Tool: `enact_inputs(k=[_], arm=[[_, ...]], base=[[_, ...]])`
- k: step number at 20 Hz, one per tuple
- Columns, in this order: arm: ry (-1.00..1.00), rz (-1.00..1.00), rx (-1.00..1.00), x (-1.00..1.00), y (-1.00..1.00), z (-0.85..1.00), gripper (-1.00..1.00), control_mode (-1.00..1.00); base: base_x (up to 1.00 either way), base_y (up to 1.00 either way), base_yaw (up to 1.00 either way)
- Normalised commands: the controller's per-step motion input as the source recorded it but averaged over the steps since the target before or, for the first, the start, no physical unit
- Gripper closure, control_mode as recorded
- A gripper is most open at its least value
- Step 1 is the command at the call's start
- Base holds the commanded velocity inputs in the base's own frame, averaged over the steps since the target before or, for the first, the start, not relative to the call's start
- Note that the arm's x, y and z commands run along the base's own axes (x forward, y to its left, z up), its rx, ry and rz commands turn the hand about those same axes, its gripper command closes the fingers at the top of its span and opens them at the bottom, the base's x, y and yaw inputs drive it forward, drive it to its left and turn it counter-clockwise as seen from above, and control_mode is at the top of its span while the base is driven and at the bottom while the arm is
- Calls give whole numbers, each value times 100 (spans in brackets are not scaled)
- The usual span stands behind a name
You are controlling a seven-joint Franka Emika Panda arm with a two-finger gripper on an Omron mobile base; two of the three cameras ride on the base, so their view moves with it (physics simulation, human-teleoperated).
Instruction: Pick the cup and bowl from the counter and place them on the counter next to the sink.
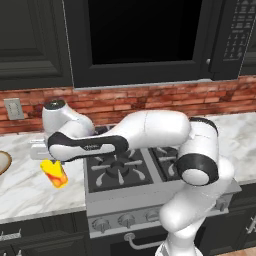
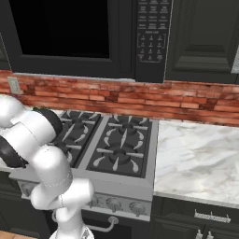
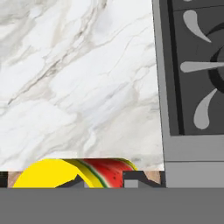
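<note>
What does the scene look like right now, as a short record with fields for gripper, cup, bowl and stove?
gripper: shut on the cup, reached out over the counter left of the stove
cup: yellow with a red mark, tilted, held above the counter
bowl: tan, at the far left edge of the left base view, on the counter
stove: black gas top, nothing on its burners

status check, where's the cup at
Gripper shut on cup, lifted above counter left of stove. Bowl at left edge. Path clear.
</note>
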Motion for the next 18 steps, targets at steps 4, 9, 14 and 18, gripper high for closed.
enact_inputs(k=[4, 9, 14, 18], arm=[[0, 0, 12, -38, -53, 78, 100, -100], [0, 0, 11, -48, -50, 62, 100, -100], [0, 0, 11, -72, -61, 32, 100, -100], [0, 0, 4, -38, -70, 45, 100, -100]], base=[[0, 0, 0], [0, 0, 0], [0, 0, 0], [0, 0, 0]])
